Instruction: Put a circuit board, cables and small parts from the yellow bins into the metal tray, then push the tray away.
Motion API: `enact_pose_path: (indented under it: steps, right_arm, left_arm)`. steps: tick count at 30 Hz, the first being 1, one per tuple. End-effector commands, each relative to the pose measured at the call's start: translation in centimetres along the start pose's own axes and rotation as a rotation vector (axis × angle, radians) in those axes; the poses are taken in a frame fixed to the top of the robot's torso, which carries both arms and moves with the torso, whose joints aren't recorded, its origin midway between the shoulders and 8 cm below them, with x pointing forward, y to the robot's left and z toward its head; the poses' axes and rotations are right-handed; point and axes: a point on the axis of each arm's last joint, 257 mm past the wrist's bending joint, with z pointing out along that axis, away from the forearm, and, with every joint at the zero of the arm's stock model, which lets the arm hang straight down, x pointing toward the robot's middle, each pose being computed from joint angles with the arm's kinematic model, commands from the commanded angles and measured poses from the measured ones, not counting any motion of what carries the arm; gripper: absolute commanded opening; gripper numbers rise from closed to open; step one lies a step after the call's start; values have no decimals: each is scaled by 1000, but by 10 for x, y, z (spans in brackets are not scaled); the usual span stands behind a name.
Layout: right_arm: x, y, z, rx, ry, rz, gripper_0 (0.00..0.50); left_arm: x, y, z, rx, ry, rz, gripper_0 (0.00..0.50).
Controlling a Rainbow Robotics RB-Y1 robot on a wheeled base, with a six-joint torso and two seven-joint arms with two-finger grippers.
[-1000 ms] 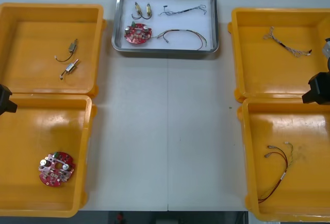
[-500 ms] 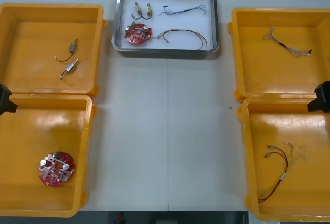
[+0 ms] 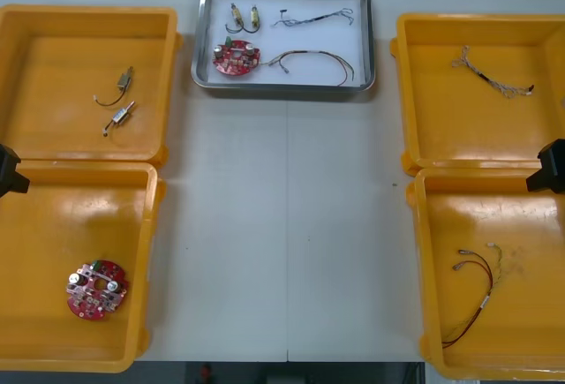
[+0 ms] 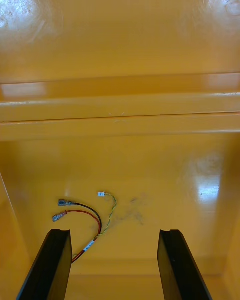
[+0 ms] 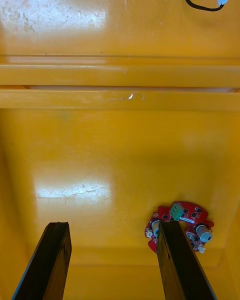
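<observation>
Yellow bins (image 3: pixel 53 66) at 9 and 3 o'clock. Metal tray (image 3: pixel 282 88) at 12: shiny rim, white inside. Red circuit board (image 3: pixel 236 57) in tray, silver and green specks; same colours on second board (image 3: pixel 96 289) at 8. Red-and-yellow cable (image 3: pixel 472 291) with black strand at 4. Pale twisted cable (image 3: pixel 491 75) at 2. Black fingers (image 4: pixel 50 260) on right gripper (image 4: pixel 114 232) and left gripper (image 5: pixel 112 225).

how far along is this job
Loading looks done: the metal tray holds a circuit board, two small metal parts and two cables, and sits far back on the table. Nothing is in hand: left gripper and right gripper hang open over the near yellow bins. Little seems left.
</observation>
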Motion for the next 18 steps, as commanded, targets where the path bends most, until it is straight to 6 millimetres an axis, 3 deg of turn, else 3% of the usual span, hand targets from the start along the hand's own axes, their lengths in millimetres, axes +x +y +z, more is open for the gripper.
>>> enact_pose_path:
  steps: [1,18]
  right_arm:
    - [-6,-8,-13,22,-32,23,500]
    - [-6,-8,-13,22,-32,23,500]
  left_arm:
    - [-14,13,-14,-37,-41,-60,500]
    - [-14,13,-14,-37,-41,-60,500]
